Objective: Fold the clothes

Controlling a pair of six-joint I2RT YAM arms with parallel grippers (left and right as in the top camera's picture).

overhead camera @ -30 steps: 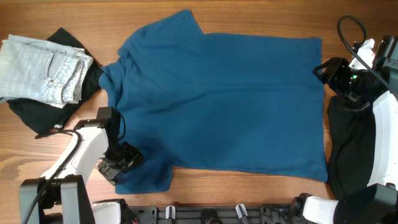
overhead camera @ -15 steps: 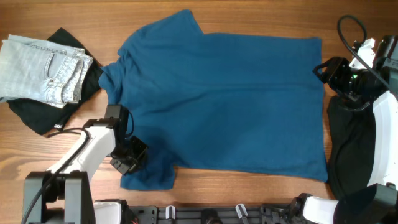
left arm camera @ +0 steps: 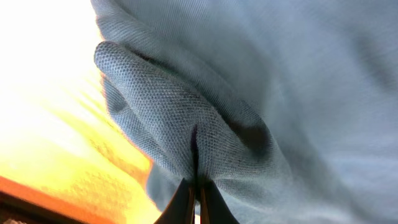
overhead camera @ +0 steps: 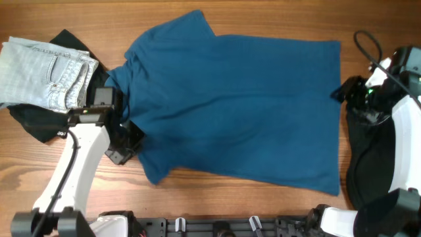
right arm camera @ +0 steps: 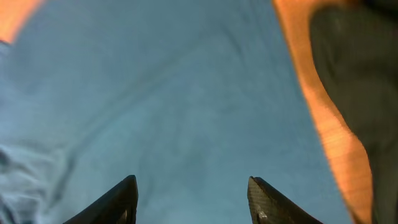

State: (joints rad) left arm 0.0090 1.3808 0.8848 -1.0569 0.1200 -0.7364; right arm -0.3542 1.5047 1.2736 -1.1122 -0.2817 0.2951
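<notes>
The left gripper (left arm camera: 198,190) was pinched tight on a bunched fold of the blue shirt (overhead camera: 243,105), cloth ballooning right off its fingertips. The right gripper (right arm camera: 191,199) hung spread wide, shirt lying flat beyond its fingers.

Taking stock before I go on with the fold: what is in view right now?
shirt: 1, deep blue, spread across the middle of the table
jeans: 1, pale blue denim, folded, far left corner
left black garment: 1, black, under and beside the jeans
right black garment: 1, black, right edge, beneath the right arm
table: 1, brown wood, under everything
left gripper: 1, black fingers, shut on a bunch of shirt fabric at the shirt's near left corner
right gripper: 1, black fingers, open above the shirt's right edge
</notes>
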